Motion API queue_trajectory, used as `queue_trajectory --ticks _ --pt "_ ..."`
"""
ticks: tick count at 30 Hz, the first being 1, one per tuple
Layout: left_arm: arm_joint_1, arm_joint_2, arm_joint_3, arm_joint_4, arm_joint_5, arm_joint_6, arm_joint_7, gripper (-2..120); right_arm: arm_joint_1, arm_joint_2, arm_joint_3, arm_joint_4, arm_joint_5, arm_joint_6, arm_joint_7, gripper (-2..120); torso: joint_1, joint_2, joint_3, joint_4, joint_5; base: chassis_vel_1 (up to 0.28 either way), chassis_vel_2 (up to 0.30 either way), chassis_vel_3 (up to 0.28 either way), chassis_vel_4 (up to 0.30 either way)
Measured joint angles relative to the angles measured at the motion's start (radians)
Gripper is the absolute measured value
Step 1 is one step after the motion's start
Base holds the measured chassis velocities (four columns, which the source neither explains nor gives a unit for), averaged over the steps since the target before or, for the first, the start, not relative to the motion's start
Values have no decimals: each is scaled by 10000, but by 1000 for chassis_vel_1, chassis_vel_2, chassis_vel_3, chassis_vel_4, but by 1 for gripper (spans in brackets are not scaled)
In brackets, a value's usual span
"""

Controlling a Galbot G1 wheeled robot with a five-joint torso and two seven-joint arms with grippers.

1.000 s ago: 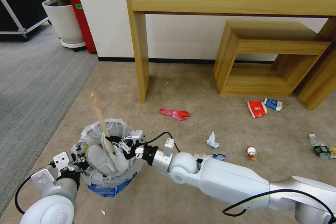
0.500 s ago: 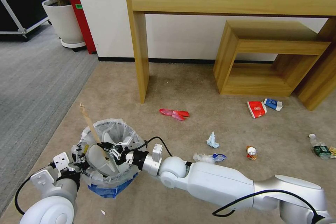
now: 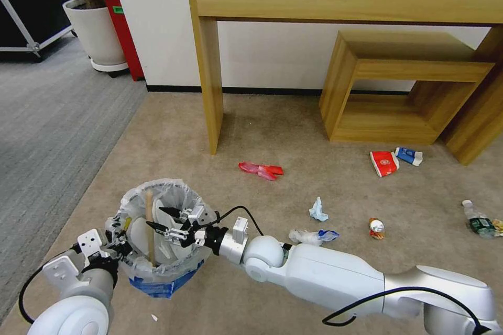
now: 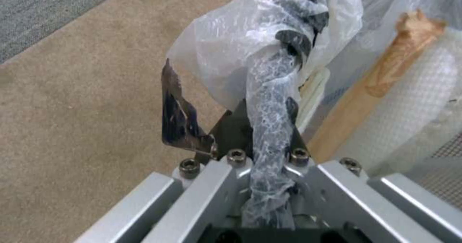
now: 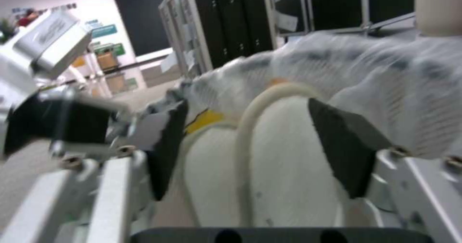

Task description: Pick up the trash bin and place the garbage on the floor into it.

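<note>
Nearest the robot, the left gripper (image 3: 116, 245) is pinching the left rim of the trash bin (image 3: 137, 200), its fingers closed on the dark rim and the bunched clear liner (image 4: 269, 102), as the left wrist view shows. The bin is sitting on the beige carpet (image 3: 272, 131) at the lower left of the head view, holding a white slipper (image 3: 137, 232) and a wooden stick (image 3: 150, 225) that is standing nearly upright inside it. The right gripper (image 3: 163, 219) is reaching over the bin's mouth from the right, its fingers spread apart and gripping nothing, just beside the stick.

Farther out, a crumpled clear wrapper (image 3: 313, 235) is lying beside the right arm, then a tissue (image 3: 317, 210) and a small can (image 3: 376, 227). A clear bottle (image 3: 479, 222) is lying at the far right. Beyond these are a red wrapper (image 3: 261, 169), a red cup (image 3: 384, 163) and a blue-white carton (image 3: 409, 156), near a low wooden shelf (image 3: 398, 89). The wooden desk (image 3: 335, 0) is standing against the wall.
</note>
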Motion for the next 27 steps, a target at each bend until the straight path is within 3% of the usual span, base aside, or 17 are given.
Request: queue_trajectory --ticks 2,8,17,20,24,27 --pt "13 5 -10 13 -2 -7 19 0 -127 -157 455 379 59 -37 187 82 0 0 0 0 1 0 0 0 0" --pt "34 92 -97 139 15 -24 45 0 -488 -1247 2189 2043 830 -630 1118 99 0 0 0 -1 3 0 0 0 0" --pt "16 297 -160 253 -3 -31 50 0 -1217 -2588 4435 3479 1313 -1289 1917 100 0 0 0 -2 3 0 0 0 0" --pt "7 433 -144 307 -12 -33 54 0 -2073 -3211 5955 3952 1335 -1533 2299 100 0 0 0 -1 3 0 0 0 0" --pt "5 495 -104 333 -10 -35 55 0 -2631 -3499 6842 4147 1223 -1632 2603 100 0 0 0 -2 3 0 0 0 0" --pt "17 565 -135 348 -22 -60 77 0 -3574 -3892 8075 4386 1018 -1581 3081 100 0 0 0 0 2 0 0 0 0"
